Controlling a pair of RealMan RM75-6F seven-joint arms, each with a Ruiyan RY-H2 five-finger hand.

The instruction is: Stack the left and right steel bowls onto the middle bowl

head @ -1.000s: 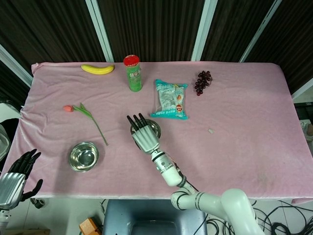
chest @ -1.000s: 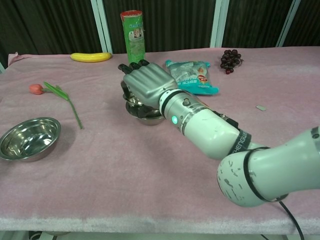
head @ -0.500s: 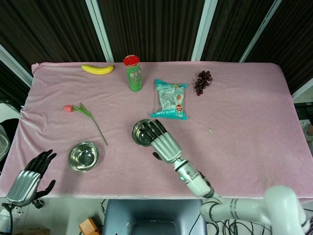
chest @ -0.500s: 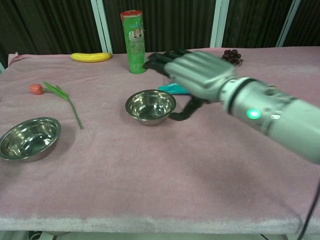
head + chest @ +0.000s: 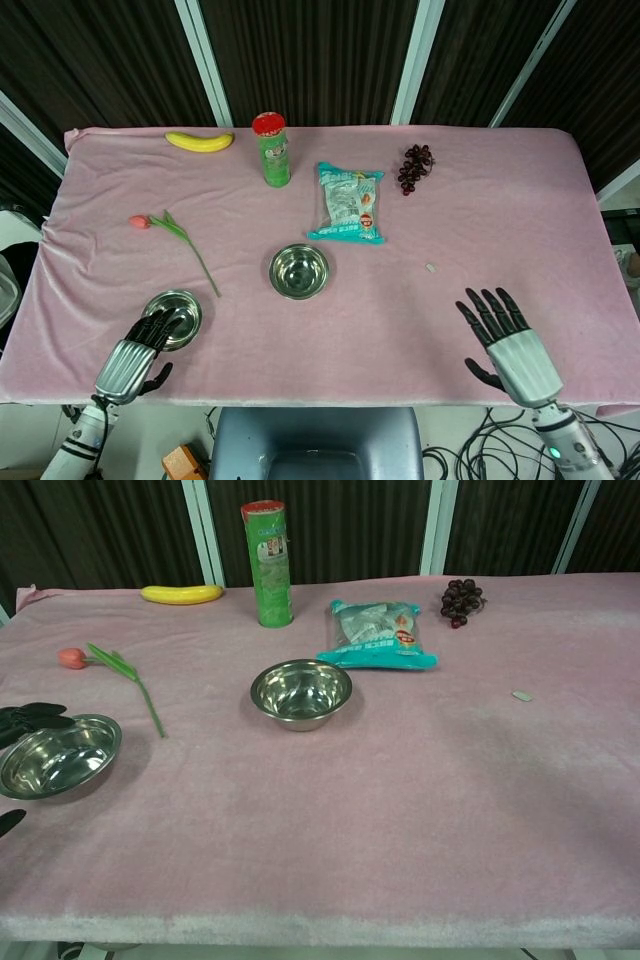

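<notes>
Two steel bowls show. The middle bowl stands upright at the table's centre with no hand near it. The left bowl sits near the front left edge. My left hand reaches from the front edge, its fingers spread and lying at the bowl's near-left rim; its thumb stays apart below and nothing is gripped. My right hand hovers at the front right edge, fingers spread wide and empty; the chest view does not show it.
A tulip lies just behind the left bowl. A green can, a banana, a snack bag and grapes sit across the back. A small white scrap lies right of centre.
My right hand has drawn back from the middle bowl to the front right edge, empty. My left hand has come in from the left edge up to the left bowl's rim.
</notes>
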